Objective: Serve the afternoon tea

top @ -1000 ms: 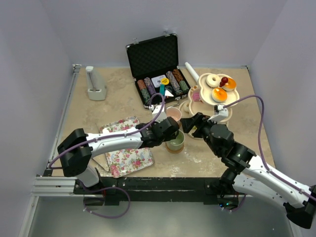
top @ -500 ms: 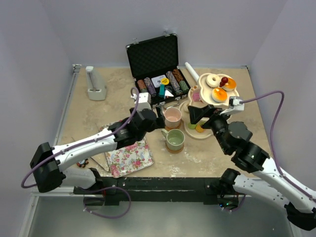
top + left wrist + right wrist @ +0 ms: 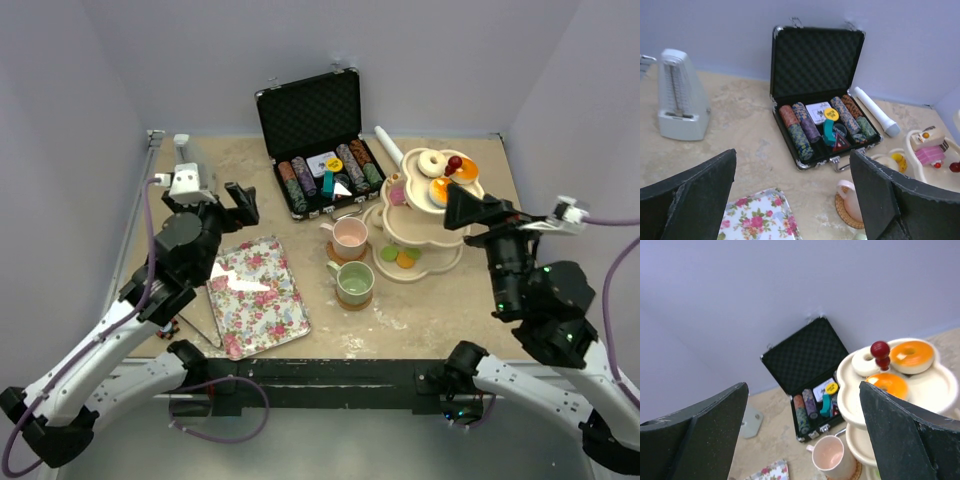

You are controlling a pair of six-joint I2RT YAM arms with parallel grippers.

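Beige tabletop [image 3: 455,300] holds pink cup [image 3: 350,236], green cup [image 3: 354,282], tiered stand [image 3: 420,228]

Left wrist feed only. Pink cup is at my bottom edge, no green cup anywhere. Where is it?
Observer: The green cup stands upright on a coaster, just nearer the arm bases than the pink cup and right of the floral tray.
Operator: Stand's top tier is out of my frame. What's on it?
Observer: The stand carries one white donut and two orange donuts on top, around a red knob.
Operator: Right gripper?
Observer: The right gripper is open and empty, raised beside that top tier.
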